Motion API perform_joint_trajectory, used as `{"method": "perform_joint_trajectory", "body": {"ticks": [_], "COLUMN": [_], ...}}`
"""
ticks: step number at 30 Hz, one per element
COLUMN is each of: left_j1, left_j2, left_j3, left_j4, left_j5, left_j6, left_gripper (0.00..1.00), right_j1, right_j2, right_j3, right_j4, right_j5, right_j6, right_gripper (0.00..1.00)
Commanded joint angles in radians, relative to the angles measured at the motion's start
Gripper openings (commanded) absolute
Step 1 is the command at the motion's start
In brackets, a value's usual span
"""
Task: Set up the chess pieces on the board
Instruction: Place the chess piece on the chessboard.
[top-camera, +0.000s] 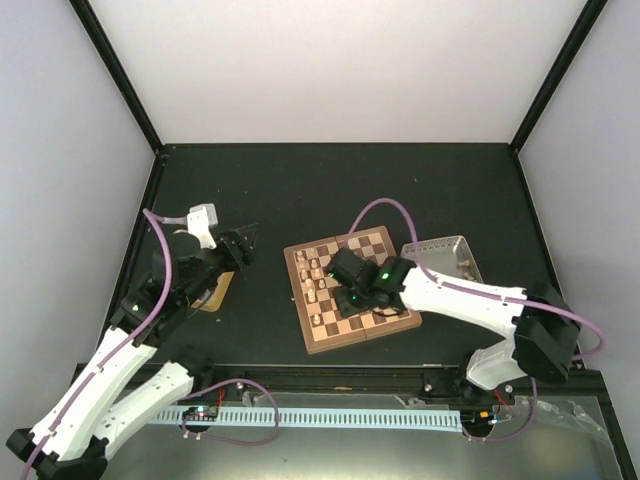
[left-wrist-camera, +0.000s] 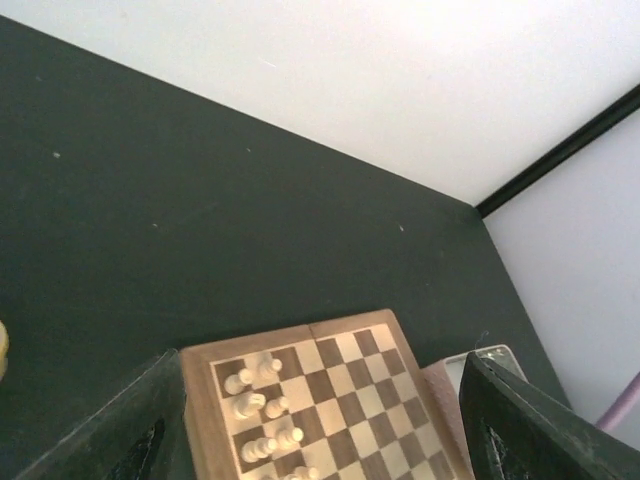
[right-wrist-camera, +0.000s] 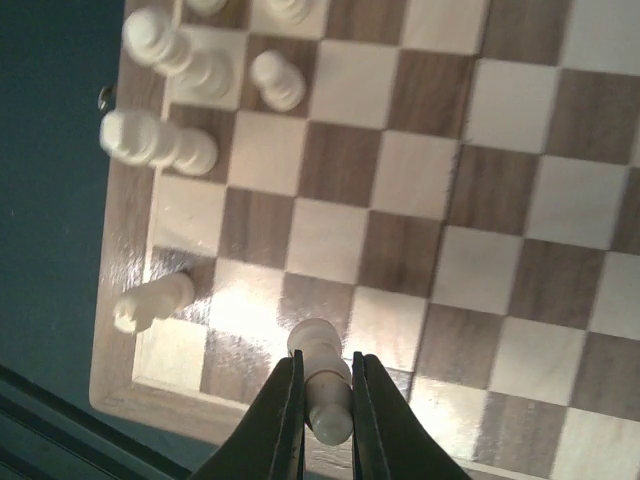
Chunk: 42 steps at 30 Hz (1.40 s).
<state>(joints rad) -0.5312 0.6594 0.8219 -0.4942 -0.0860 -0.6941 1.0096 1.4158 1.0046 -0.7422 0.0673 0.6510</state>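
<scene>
– So, what is the right gripper (right-wrist-camera: 325, 368) doing?

– It is clamped on a pale chess piece (right-wrist-camera: 318, 352), which hangs in its grip over the edge row of the board (right-wrist-camera: 500, 200), close to a corner. Whether the base touches the wood yet, I cannot tell.

– What could go wrong from here?

– If I let go while it sits off its square or leans, it will likely topple; these pieces look small and light. Just beside it, towards the corner, is another pale piece (right-wrist-camera: 152, 300), and spreading wide or drifting sideways could knock that one over. Farther along the same side a cluster of pale pieces (right-wrist-camera: 160, 140) stands close together, so a rolling piece could bowl into them. I see no dark pieces on the squares in view, so I judge the set-up far from finished.

– And the arms?

– My right arm (top-camera: 470, 300) reaches in from the right, stretched low over the board, wrist bent down towards its near left part. Just beside the board's far right corner sits a metal tray (top-camera: 445, 250). My left arm (top-camera: 150, 310) is folded up over the left of the desk (top-camera: 300, 190), well apart from the board. The left gripper (left-wrist-camera: 320, 365) is spread open and empty, its camera looking across at the board's far end.
</scene>
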Motion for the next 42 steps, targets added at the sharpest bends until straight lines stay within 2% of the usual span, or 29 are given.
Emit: {"method": "perform_joint_trajectory", "body": {"ticks": [1,7,15,19,25,34,42], "left_j1": [0.006,0.005,0.007,0.007,0.007,0.008,0.007], "left_j2": [-0.036,-0.062,-0.084,-0.088,-0.088,-0.085,-0.083], "left_j3": [0.043,0.032,0.021,0.023,0.022,0.024,0.013], "left_j4": [-0.068,-0.090,-0.101,-0.106,-0.106,-0.109,-0.107], "left_j5": [-0.100,-0.119,-0.131,-0.135,-0.135,-0.128,-0.127], "left_j6": [0.080,0.093,0.105,0.107,0.102,0.100,0.099], "left_gripper": [0.77,0.79,0.81,0.81,0.81,0.82,0.82], "right_j1": [0.110,0.221,0.285,0.287,0.265,0.245,0.234], "right_j2": [0.063,0.156,0.245,0.254,0.275,0.360,0.431], "right_j3": [0.067,0.121,0.195,0.210,0.266,0.382,0.417], "right_j4": [-0.077,-0.111,-0.117,-0.125,-0.183,-0.140,-0.159], "right_j5": [0.126,0.168,0.171,0.202,0.348,0.283,0.247], "right_j6": [-0.001,0.007,-0.035,-0.003,0.104,0.002,0.003], "right_gripper": [0.01,0.01,0.01,0.01,0.01,0.01,0.01]}}
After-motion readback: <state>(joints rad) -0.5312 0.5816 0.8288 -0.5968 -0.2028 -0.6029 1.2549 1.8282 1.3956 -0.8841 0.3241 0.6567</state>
